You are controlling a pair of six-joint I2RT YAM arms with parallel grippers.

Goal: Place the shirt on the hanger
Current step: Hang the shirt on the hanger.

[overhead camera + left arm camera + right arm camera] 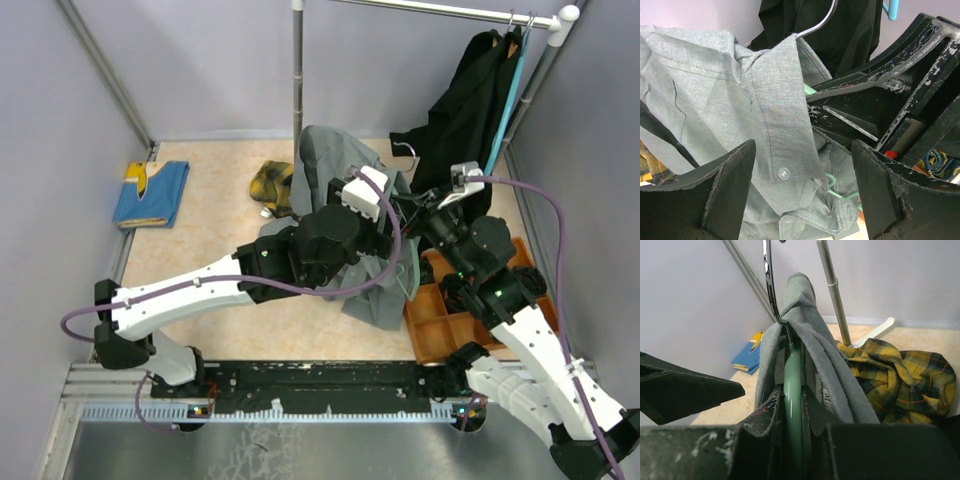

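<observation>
Grey shirt (340, 165), held above the worktop (220, 230), drapes the hanger (792, 385), which runs edge-on up and away from the right gripper (791, 412), jaws pinching it. The left gripper (804, 160), jaws spread, straddles the collar (785, 125).

Centre of the table (220, 230): the shirt (340, 160) draped over the hanger (791, 370), whose hook stands above the collar. The hanger's bar sits clamped between the fingers of the right gripper (792, 407), reaching in from the right. The left gripper (802, 170), from the left, has its fingers spread to either side of the collar. Behind the shirt and to its left, a second shirt (272, 186) lies on the table at the foot of the upright pole (297, 70). Far left, by the wall: a folded garment (152, 193). Near right: a compartmented tray (450, 320), which the shirt's lower edge appears to overlap. Rear right: a further garment (470, 110) hanging from the overhead rail (440, 10).
</observation>
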